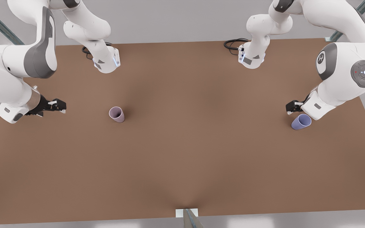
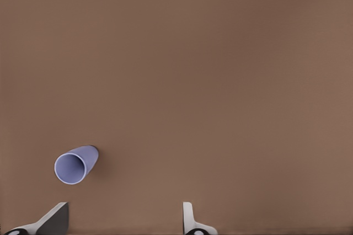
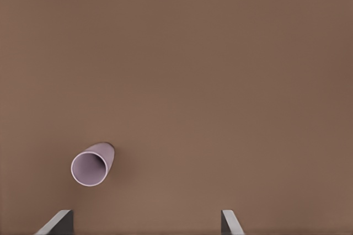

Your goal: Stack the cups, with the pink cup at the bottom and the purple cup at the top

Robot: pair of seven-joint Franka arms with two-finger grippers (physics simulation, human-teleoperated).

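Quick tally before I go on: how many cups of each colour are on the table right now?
Pink cup: 1, upright and free, near the right claw.
Purple cup: 1, upright and free, beside the left claw.
Total: 2 cups, standing far apart on the brown table, not yet stacked. Both claws are open.

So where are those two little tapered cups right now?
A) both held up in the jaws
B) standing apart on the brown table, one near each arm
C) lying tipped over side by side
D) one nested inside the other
B: the pale mauve-pink tapered cup and the bluish-lavender tapered cup stand upright, far apart on the brown table; both grippers, left and right, are open and empty.
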